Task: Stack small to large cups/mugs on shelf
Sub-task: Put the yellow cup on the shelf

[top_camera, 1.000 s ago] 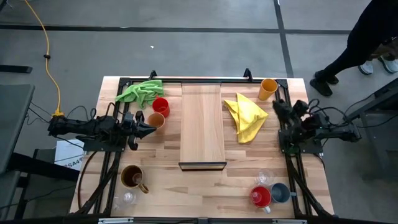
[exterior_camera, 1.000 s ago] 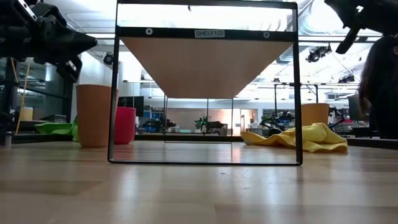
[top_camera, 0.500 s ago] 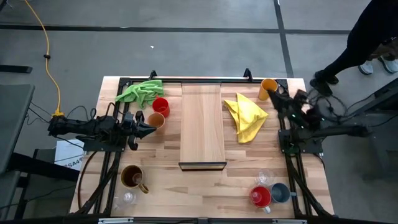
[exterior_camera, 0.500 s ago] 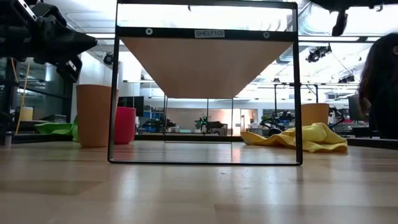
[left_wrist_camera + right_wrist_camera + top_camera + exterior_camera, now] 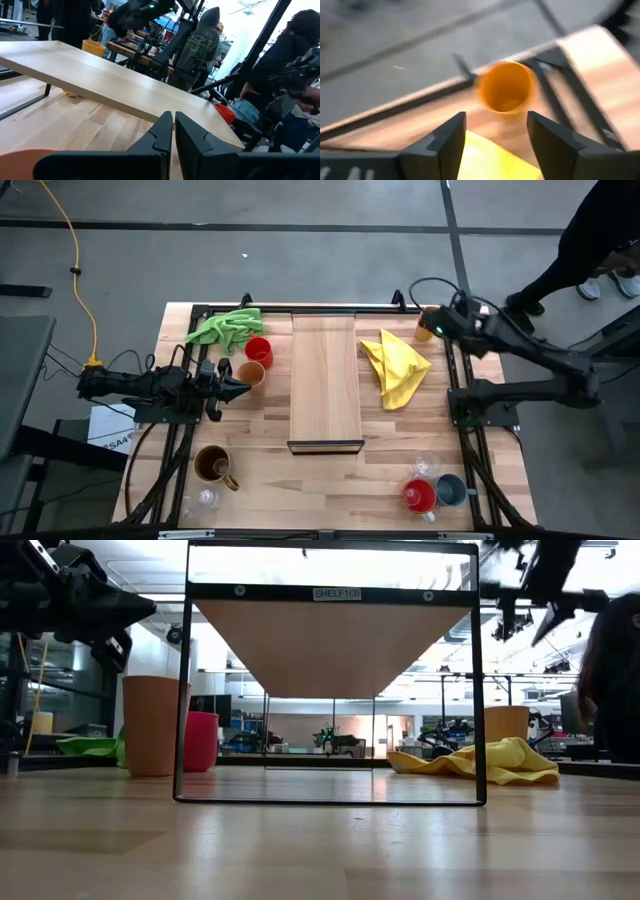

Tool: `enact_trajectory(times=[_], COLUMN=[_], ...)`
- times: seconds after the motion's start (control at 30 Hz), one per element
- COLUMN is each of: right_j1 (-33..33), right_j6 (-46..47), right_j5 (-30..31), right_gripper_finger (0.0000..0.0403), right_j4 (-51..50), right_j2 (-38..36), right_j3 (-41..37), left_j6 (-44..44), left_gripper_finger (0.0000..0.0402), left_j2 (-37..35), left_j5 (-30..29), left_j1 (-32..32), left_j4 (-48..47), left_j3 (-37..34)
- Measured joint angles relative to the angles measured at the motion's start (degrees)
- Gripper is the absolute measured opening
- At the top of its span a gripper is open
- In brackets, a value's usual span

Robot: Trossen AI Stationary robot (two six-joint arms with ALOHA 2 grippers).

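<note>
1. The right gripper [image 5: 495,131] has its fingers spread wide and empty, hovering over the far right corner and aimed at the orange tumbler [image 5: 430,323], a spread that looks meant to straddle it.
2. The left gripper [image 5: 173,131] is pinched closed on nothing, parked beside the peach tumbler [image 5: 251,373] at the left.
3. The shelf [image 5: 325,380] sits bare mid-table.
4. The other cups wait around it: red mug [image 5: 258,349] far left, brown mug [image 5: 213,465] near left.
</note>
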Motion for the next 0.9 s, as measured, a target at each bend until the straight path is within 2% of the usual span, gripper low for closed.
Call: enact_trajectory(times=[0.1, 0.2, 0.27, 0.33, 0.43, 0.7, 0.9], right_j1=[-8.3, -16.1, -20.3, -23.5, -26.0, -30.3, -32.8], right_j6=[-4.7, -8.4, -11.3, -14.7, -16.7, -18.5, -20.1], right_j5=[-4.7, -12.9, -18.1, -20.6, -21.3, -18.2, -23.1], right_gripper_finger=[0.0215, 0.0213, 0.0211, 0.0209, 0.0209, 0.0208, 0.0208], right_j4=[2.6, 6.2, 7.4, 7.6, 6.6, 7.1, 7.0], right_j2=[4.7, 9.0, 11.7, 13.8, 15.4, 16.0, 20.5], right_j3=[0.9, 0.3, 0.0, 0.0, 0.0, 0.0, 0.0], left_j6=[0.0, 0.0, 0.0, 0.0, 0.0, 0.0, 0.0], left_gripper_finger=[0.0010, 0.0010, 0.0010, 0.0010, 0.0010, 0.0010, 0.0010], left_j2=[0.0, 0.0, 0.0, 0.0, 0.0, 0.0, 0.0], left_j5=[0.0, 0.0, 0.0, 0.0, 0.0, 0.0, 0.0], left_j1=[0.0, 0.0, 0.0, 0.0, 0.0, 0.0, 0.0], left_j4=[0.0, 0.0, 0.0, 0.0, 0.0, 0.0, 0.0], left_j3=[0.0, 0.0, 0.0, 0.0, 0.0, 0.0, 0.0])
